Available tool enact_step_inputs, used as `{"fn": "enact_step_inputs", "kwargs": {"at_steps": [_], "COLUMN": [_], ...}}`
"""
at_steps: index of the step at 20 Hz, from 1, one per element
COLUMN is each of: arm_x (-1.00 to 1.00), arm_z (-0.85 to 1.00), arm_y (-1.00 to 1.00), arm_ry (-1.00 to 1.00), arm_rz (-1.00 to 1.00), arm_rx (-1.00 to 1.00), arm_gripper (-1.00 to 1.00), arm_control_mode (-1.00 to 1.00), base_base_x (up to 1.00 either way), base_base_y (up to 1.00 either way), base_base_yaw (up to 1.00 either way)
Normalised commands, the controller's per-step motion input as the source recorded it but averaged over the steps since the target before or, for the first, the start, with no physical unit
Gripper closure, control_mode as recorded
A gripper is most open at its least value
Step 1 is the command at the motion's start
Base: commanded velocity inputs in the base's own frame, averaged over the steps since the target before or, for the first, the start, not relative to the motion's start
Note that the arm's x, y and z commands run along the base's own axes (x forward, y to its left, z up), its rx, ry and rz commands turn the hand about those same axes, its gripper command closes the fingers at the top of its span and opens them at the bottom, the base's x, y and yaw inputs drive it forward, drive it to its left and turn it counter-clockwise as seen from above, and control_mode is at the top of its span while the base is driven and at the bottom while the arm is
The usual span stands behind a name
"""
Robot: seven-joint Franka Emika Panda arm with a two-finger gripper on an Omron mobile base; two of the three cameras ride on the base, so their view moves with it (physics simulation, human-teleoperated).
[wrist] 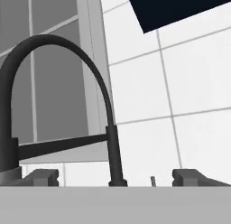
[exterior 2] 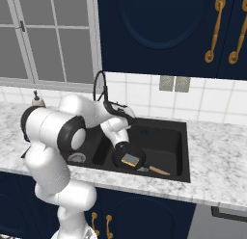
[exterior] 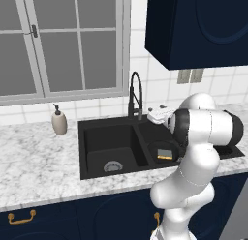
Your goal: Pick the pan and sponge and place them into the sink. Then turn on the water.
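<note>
Two basins of the sink (exterior: pixel 92 137) interrupt marble counter (exterior: pixel 34 157), apparently beneath window (exterior: pixel 63 40).

You get flat, even, rendered light with no clear source and no glare. The marble counter (exterior: pixel 34 152) and white wall tiles (exterior 2: pixel 212 100) read bright, while the sink (exterior: pixel 92 137) and the cabinets (exterior: pixel 193 26) go nearly black, swallowing detail. Shadows are faint. All 3 views look soft and low in resolution, with blocky edges on the faucet (wrist: pixel 97 83).
</note>
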Motion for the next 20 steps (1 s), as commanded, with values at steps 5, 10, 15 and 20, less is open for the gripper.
{"fn": "enact_step_inputs", "kwargs": {"at_steps": [5,10,15,20], "arm_x": [0.37,0.38,0.41,0.35], "arm_z": [-0.01,-0.13,-0.27,-0.31], "arm_y": [0.00,0.00,0.00,0.00], "arm_ry": [0.00,-0.01,-0.09,-0.09], "arm_rz": [0.00,0.00,0.00,0.00], "arm_rx": [0.01,0.00,0.00,-0.01], "arm_gripper": [-1.00,-1.00,-1.00,-1.00], "arm_control_mode": [-1.00,-1.00,-1.00,-1.00], "base_base_x": [0.00,0.00,0.00,0.00], "base_base_y": [0.00,0.00,0.00,0.00], "base_base_yaw": [0.00,0.00,0.00,0.00]}}
